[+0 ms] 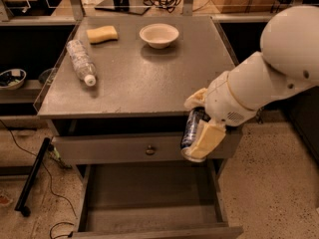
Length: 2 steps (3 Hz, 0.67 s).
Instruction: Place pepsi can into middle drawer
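The gripper [200, 127], its cream fingers [208, 138] clamped on the tilted pepsi can [191, 129], hangs off the 4 o'clock corner of the grey table [149, 83], above the pulled-out middle drawer [149, 195] at 6 o'clock; a white bowl [159, 35] stands on the tabletop at 12 o'clock

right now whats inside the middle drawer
Only bare grey floor shows in the drawer; nothing lies on it. Its back is hidden under the knobbed front, and the right part of that front is covered by the gripper holding the can.
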{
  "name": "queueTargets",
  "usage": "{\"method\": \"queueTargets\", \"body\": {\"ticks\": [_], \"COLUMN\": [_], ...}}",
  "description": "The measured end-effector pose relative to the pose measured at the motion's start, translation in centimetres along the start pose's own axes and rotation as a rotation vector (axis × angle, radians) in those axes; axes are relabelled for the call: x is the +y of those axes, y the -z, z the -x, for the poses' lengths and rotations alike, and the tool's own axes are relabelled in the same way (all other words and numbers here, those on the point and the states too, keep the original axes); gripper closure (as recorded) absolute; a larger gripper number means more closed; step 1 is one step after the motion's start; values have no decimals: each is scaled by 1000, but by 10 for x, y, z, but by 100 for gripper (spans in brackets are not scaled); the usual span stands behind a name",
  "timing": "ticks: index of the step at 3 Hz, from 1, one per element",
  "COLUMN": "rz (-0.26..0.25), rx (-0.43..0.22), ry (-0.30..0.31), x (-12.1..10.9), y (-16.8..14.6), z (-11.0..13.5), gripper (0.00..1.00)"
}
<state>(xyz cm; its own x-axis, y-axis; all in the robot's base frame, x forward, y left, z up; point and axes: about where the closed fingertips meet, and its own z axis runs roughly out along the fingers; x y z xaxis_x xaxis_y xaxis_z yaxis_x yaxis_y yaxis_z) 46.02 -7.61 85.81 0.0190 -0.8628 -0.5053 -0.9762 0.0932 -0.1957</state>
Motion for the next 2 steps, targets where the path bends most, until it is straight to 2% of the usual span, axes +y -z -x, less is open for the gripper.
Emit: {"method": "queueTargets", "body": {"ticks": [1,2], "rz": [41,41], "rx": [-9,-9], "ry": [-21,-21], "x": [34,34], "y": [-21,-22], "z": [-21,-21], "gripper": [100,100]}}
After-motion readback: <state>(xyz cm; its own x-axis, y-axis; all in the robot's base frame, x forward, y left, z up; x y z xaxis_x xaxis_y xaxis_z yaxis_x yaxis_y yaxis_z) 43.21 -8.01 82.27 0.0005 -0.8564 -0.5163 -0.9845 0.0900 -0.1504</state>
